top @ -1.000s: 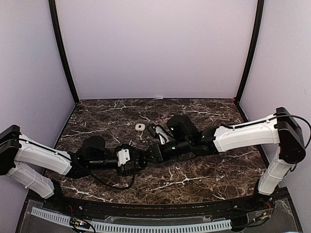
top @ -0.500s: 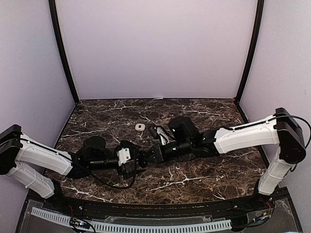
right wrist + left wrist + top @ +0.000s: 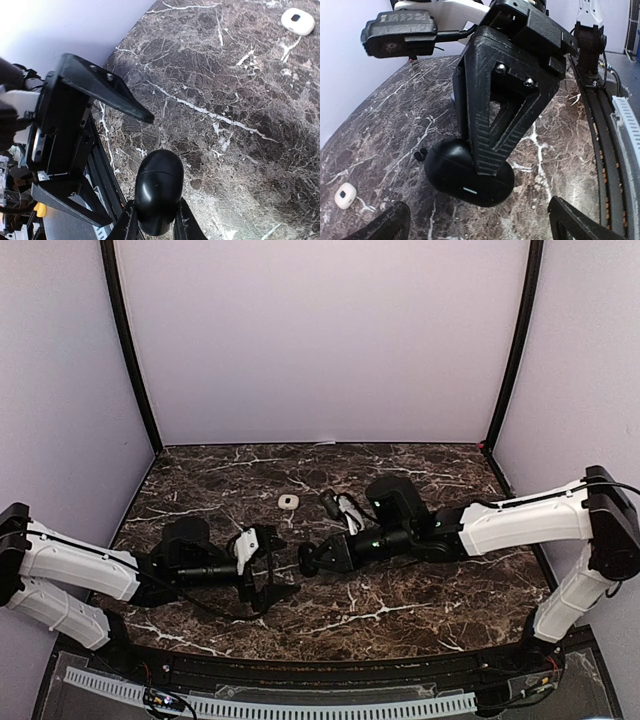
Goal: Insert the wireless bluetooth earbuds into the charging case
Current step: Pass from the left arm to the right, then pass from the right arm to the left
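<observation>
My right gripper [image 3: 312,560] [image 3: 154,221] is shut on a black oval charging case [image 3: 159,182], lid closed, and holds it well above the marble table. The case also shows in the left wrist view [image 3: 455,175], with a small white light bar on its front. My left gripper [image 3: 274,566] [image 3: 480,222] is open and empty, just left of the case and apart from it. Two tiny dark earbuds [image 3: 420,154] lie on the table beyond the case. I cannot make them out in the top view.
A small white oval case-like object [image 3: 288,501] [image 3: 298,21] [image 3: 345,195] lies on the marble table [image 3: 400,610], behind the grippers. Purple walls enclose the back and sides. A black rail and a white cable track [image 3: 300,708] run along the near edge.
The grippers were together at the case. My left gripper has opened but hardly moved. My right gripper keeps the case, and its arm has shifted slightly to the right.
</observation>
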